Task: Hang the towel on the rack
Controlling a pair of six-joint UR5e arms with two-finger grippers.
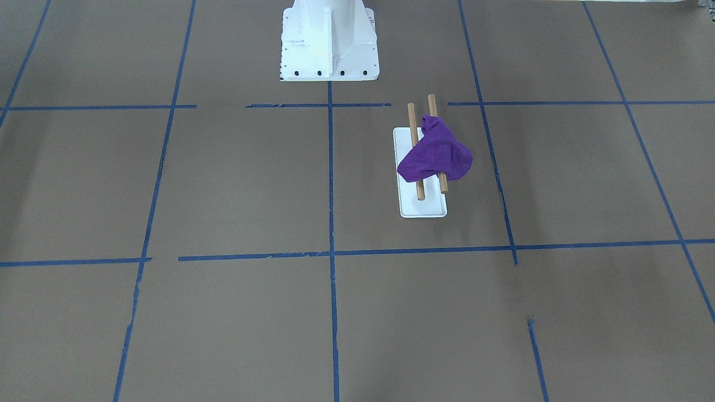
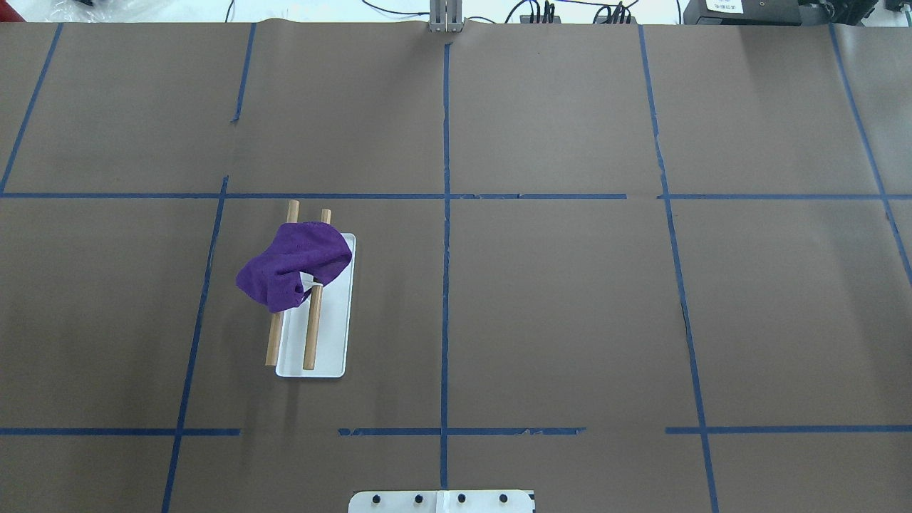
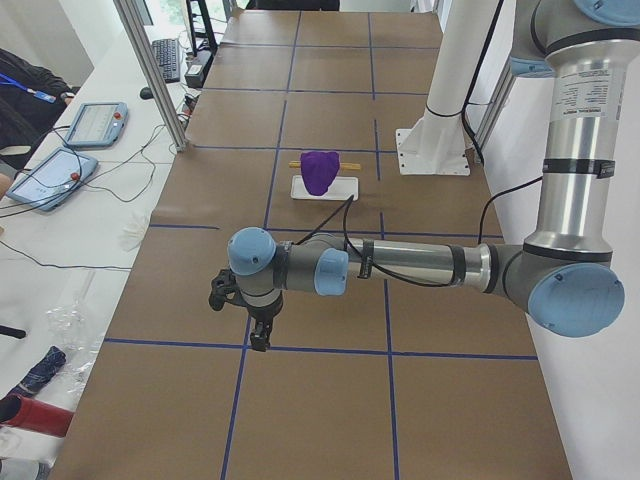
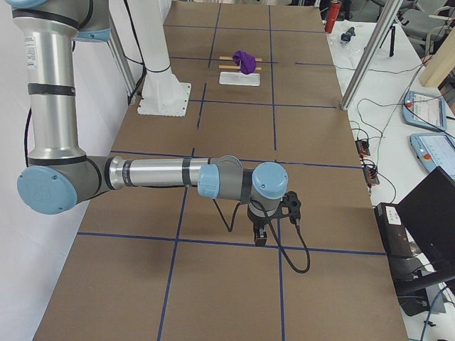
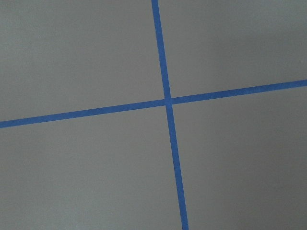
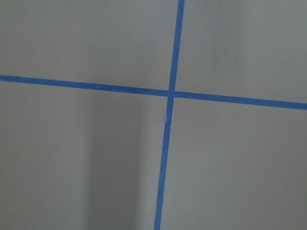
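A purple towel (image 1: 437, 153) lies bunched over the two wooden rods (image 1: 419, 190) of a rack with a white base (image 1: 423, 207). In the overhead view the towel (image 2: 291, 262) covers the far half of the rods (image 2: 311, 335) above the base (image 2: 333, 335). It also shows in the side views (image 3: 320, 170) (image 4: 244, 60). My left gripper (image 3: 258, 335) hangs over the table end nearer the rack. My right gripper (image 4: 259, 234) hangs over the opposite table end. Both show only in side views, so I cannot tell whether they are open or shut.
The white robot pedestal (image 1: 328, 42) stands at the table's edge, also in the overhead view (image 2: 442, 501). Blue tape lines (image 2: 445, 214) grid the brown table. Tablets (image 3: 50, 175) and cables lie on a side bench beyond a metal post (image 3: 150, 70).
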